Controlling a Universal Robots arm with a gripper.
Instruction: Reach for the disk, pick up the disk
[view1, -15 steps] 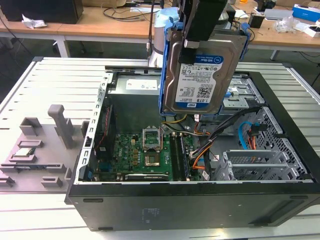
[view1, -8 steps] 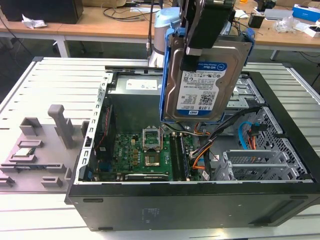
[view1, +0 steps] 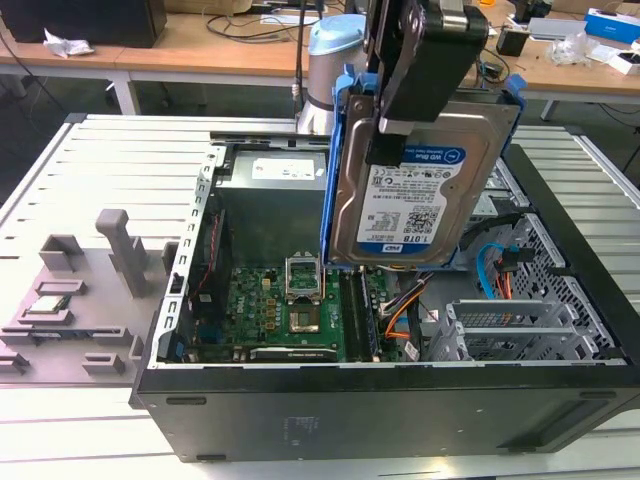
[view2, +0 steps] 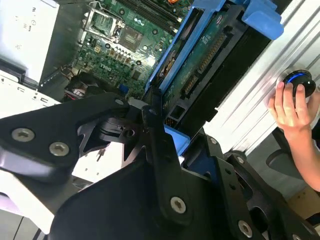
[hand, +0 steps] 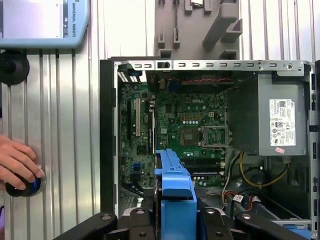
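Exterior view first: nearest the camera lies the open computer case (view1: 380, 410), flat on the slatted desk (view1: 60, 420), its motherboard (view1: 290, 310) exposed. Above the case's middle hangs the disk (view1: 410, 205), upright with its labelled face toward the camera and blue side rails (view1: 333, 170) at its edges, clear of the drive bays (view1: 510, 335) below it. The gripper (view1: 420, 70) clamps the disk from above, its dark fingers (view1: 385, 140) pressed onto the top edge, so the grasp looks made and the lowering under way; by my reading the reach and pick-up are essentially done, with the disk now on its way into the case. In the first wrist view the blue rail (hand: 175, 185) sits between the finger links, over the motherboard. Farther off, a person's hand (hand: 17, 165) rests on a round button on the desk beside the case, and a grey fixture plate (view1: 70, 310) with a small chip lies at the exterior view's left.
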